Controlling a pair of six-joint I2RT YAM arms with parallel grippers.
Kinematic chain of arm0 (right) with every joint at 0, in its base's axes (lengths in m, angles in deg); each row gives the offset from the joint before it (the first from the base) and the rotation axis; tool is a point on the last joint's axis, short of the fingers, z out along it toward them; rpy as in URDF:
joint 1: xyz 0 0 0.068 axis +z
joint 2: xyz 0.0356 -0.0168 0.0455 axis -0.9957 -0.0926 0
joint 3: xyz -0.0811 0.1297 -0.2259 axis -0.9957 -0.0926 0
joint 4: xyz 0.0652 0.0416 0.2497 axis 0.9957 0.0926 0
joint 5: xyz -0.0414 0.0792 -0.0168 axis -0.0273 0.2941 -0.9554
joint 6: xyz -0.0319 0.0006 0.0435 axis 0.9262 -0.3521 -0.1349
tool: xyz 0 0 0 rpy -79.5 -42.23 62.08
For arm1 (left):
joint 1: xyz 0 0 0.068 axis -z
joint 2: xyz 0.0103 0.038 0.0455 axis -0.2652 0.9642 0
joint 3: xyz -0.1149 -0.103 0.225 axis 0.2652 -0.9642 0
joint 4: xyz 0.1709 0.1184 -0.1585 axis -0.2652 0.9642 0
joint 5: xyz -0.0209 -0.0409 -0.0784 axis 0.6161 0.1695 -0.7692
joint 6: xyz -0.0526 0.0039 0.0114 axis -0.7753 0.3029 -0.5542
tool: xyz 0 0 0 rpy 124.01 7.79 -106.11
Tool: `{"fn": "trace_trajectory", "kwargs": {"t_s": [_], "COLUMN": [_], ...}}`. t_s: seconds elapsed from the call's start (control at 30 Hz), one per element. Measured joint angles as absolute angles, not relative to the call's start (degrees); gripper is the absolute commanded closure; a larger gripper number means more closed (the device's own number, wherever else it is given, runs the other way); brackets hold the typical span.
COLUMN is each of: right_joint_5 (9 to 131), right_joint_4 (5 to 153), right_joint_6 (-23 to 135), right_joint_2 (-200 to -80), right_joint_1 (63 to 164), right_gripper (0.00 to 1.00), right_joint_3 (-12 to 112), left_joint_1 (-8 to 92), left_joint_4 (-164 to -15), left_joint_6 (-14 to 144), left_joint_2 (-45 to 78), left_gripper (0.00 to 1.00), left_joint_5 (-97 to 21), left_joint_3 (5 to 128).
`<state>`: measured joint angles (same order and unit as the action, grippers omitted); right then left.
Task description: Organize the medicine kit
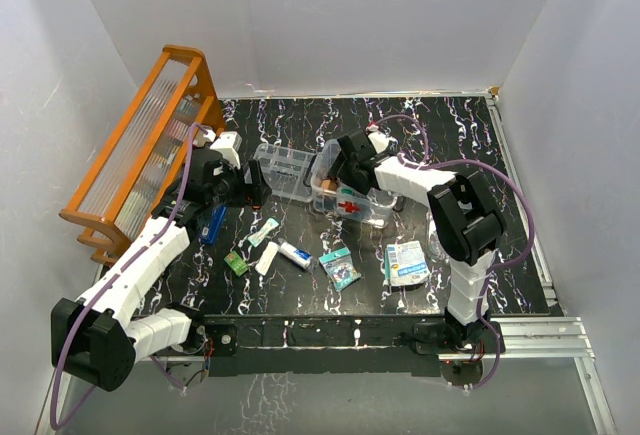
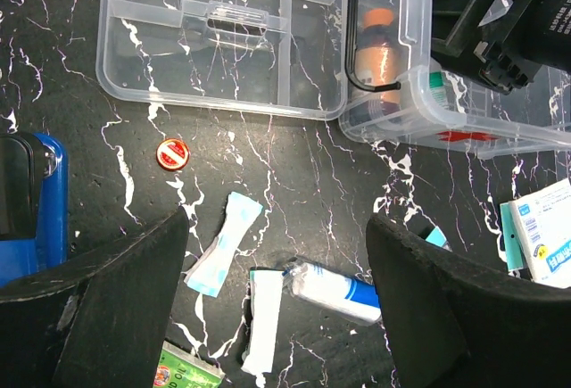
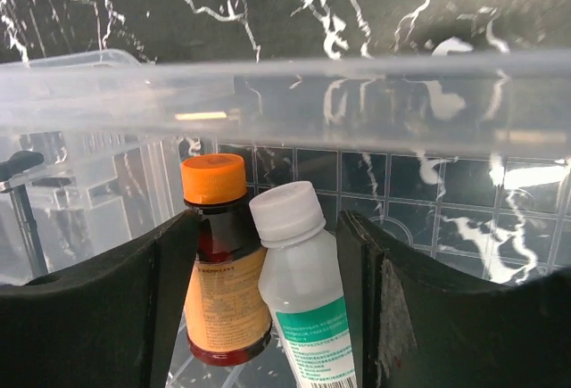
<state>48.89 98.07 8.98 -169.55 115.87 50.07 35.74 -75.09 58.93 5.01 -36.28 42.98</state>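
Note:
The medicine kit (image 1: 365, 205) is a clear box with a red cross, standing mid-table; it also shows in the left wrist view (image 2: 464, 125). A dark handle (image 2: 355, 58) hangs at its left end. Inside lie a brown bottle with an orange cap (image 3: 219, 263) and a white bottle with a green label (image 3: 303, 290). My right gripper (image 1: 343, 170) reaches down into the box; its fingers stand open on either side of both bottles (image 3: 268, 254). My left gripper (image 1: 258, 187) is open and empty, hovering over loose items on the table (image 2: 277, 254).
A shallow divided tray (image 1: 285, 170) sits left of the kit. An orange wooden rack (image 1: 145, 145) stands far left. Loose on the table: a white-blue tube (image 2: 335, 290), a blue sachet (image 2: 225, 243), a white strip (image 2: 264, 321), a red cap (image 2: 172, 152), blister packs (image 1: 341, 267), a medicine carton (image 1: 406, 263).

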Motion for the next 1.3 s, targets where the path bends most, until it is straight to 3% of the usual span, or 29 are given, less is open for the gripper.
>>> {"fn": "trace_trajectory", "kwargs": {"t_s": [0.33, 0.83, 1.3], "right_joint_5": [55.9, 57.2, 45.5], "right_joint_4": [99.6, 100.8, 109.4], "right_joint_6": [3.6, 4.4, 13.4], "right_joint_2": [-168.0, -163.2, -142.4], "right_joint_1": [115.9, 116.5, 117.2], "right_gripper": [0.27, 0.29, 0.29], "right_joint_3": [49.7, 46.7, 44.0], "left_joint_1": [35.7, 35.7, 35.7], "left_joint_4": [-75.1, -75.4, -78.8], "left_joint_6": [58.9, 58.8, 56.2], "left_joint_2": [5.2, 6.9, 10.9], "left_gripper": [0.21, 0.21, 0.23], "left_joint_5": [-36.7, -42.6, -49.5], "left_joint_3": [43.0, 43.0, 43.3]}}
